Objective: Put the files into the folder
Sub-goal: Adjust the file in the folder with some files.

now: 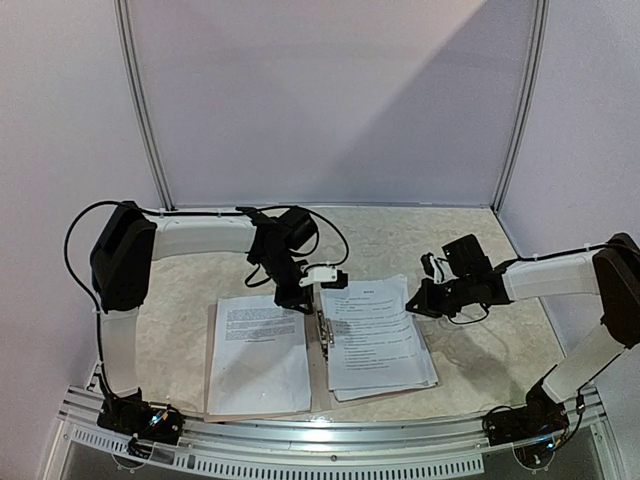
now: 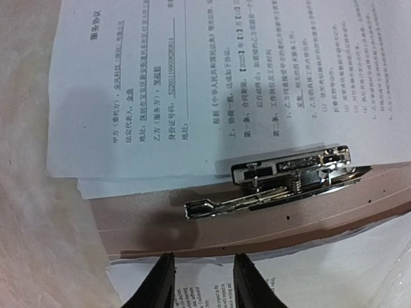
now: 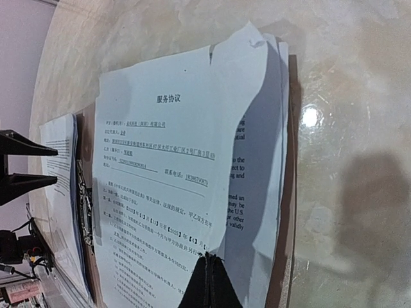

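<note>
The tan folder (image 1: 212, 345) lies open and flat on the table, with a metal clip (image 2: 289, 178) on its spine. One stack of white printed files (image 1: 260, 355) rests on its left leaf and another (image 1: 375, 335) on its right leaf. My left gripper (image 1: 300, 295) hovers over the far end of the spine. Its black fingers (image 2: 164, 277) stand apart with nothing between them, just short of the clip's lever. My right gripper (image 1: 415, 300) is at the right stack's outer edge, shut on the top sheet (image 3: 173, 173), whose edge is lifted and creased.
The table's marbled top (image 1: 470, 350) extends to the right of the folder. A white wall with metal posts (image 1: 140, 110) closes the back. A metal rail (image 1: 330, 440) carrying both arm bases runs along the near edge.
</note>
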Motion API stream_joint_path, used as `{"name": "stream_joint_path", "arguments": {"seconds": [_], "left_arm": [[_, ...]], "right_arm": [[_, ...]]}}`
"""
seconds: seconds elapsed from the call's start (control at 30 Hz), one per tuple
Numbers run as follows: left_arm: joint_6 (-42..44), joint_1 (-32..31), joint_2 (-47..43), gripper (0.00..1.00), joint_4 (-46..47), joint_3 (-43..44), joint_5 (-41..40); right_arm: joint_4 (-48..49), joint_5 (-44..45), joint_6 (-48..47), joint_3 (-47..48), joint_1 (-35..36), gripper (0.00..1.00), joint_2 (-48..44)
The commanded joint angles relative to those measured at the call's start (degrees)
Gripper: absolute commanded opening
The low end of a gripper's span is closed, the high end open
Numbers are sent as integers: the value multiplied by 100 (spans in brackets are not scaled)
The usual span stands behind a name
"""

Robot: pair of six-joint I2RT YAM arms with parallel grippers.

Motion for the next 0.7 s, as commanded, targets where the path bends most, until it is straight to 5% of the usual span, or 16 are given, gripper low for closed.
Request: {"name": "stream_joint_path", "arguments": {"seconds": [0.0,0.67], "left_arm": [[63,68,-146,34,-23,-44,-18],[107,70,-140,34,-47,-44,-14]], "right_arm": [[-335,-280,-440,226,23,0,95],[-1086,-441,-1239,886,25,0,597]]}}
